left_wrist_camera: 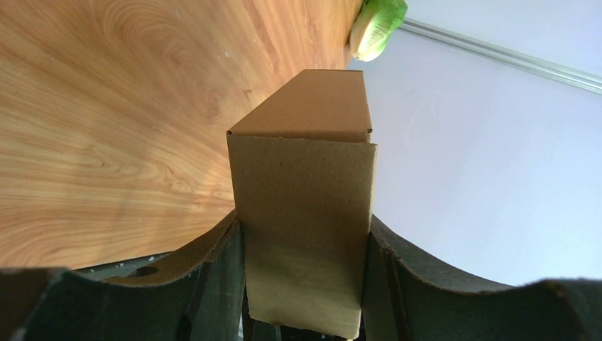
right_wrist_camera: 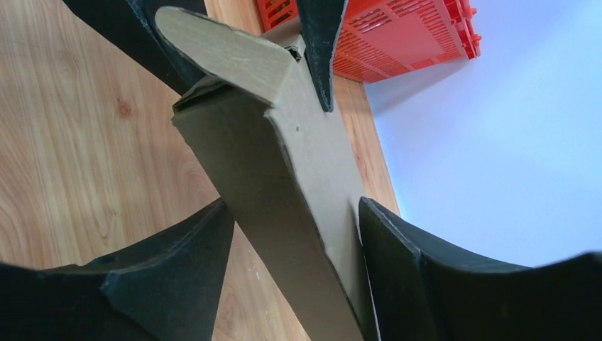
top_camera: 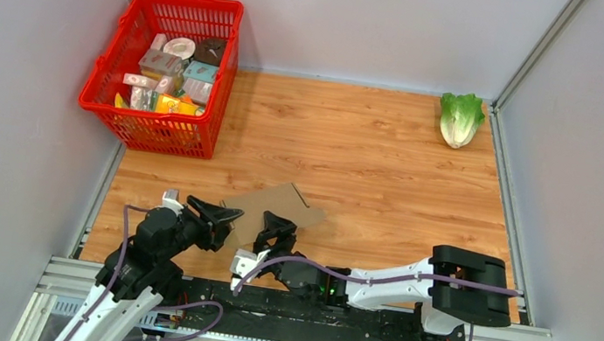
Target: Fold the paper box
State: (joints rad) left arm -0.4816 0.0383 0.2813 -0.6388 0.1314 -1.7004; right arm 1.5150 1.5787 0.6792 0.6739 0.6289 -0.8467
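Wooden tabletop point(top_camera: 372, 144); left gripper point(top_camera: 230, 218) clenches and right gripper point(top_camera: 278, 227) is closing on the paper box point(top_camera: 285, 204), long axis pointing toward the lettuce point(top_camera: 460, 118).

Matt corrugated paper box point(left_wrist_camera: 302, 234) (glossy wood-grain table point(top_camera: 372, 144)).

The paper box point(top_camera: 280, 207) was plain brown. The table point(top_camera: 370, 162) showed orange wood grain. At ten o'clock the basket point(top_camera: 164, 130) was red; at one o'clock the lettuce point(top_camera: 460, 118) was green.
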